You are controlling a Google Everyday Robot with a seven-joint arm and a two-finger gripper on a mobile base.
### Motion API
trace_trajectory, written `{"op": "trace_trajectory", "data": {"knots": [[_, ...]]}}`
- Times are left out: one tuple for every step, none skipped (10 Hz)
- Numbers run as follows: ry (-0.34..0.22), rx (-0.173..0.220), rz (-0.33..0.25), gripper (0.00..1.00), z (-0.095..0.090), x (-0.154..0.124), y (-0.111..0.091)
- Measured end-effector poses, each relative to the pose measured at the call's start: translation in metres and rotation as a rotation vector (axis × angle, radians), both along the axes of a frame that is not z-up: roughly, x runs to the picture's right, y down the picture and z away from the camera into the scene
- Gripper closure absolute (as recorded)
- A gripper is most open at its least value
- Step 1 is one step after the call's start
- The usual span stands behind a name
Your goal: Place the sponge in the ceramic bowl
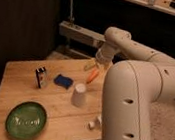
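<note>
The sponge (63, 81), flat and deep blue, lies on the wooden table (21, 91) between a small black-and-white box and a white cup. The ceramic bowl (25, 121), green and shallow with pale markings inside, sits at the table's near left corner. My gripper (103, 62) hangs at the end of the white arm above the table's far right edge, over an orange carrot-like item, about a cup's width right of and behind the sponge. Nothing is visibly held.
A small black-and-white box (41, 76) stands left of the sponge. An upturned white cup (79, 95) stands just right of it. An orange item (93, 75) and a yellowish item (89, 64) lie under the gripper. A small white object (93, 123) sits near the front right edge. My large white arm (130, 107) fills the right side.
</note>
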State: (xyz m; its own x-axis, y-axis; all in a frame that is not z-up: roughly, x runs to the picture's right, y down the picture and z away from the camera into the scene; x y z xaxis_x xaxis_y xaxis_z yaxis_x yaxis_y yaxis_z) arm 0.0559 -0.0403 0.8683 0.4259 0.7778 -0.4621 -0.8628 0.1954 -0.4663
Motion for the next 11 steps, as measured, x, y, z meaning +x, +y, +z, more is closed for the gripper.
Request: {"op": "trace_trajectory", "data": {"knots": [[0.000,0.000,0.000,0.20,-0.0001,0.0000,-0.0001],[0.000,0.000,0.000,0.20,0.0000,0.0000,0.0000],[0.000,0.000,0.000,0.20,0.0000,0.0000,0.0000],[0.000,0.000,0.000,0.20,0.0000,0.0000,0.0000],[0.000,0.000,0.000,0.20,0.0000,0.0000,0.0000],[0.000,0.000,0.000,0.20,0.0000,0.0000,0.0000],[0.000,0.000,0.000,0.20,0.0000,0.0000,0.0000],[0.000,0.000,0.000,0.20,0.0000,-0.0001,-0.0002],[0.000,0.000,0.000,0.20,-0.0002,-0.0004,-0.0004],[-0.003,0.002,-0.002,0.20,-0.0007,-0.0012,-0.0008],[-0.012,0.007,-0.015,0.20,-0.0007,-0.0047,-0.0017]]}}
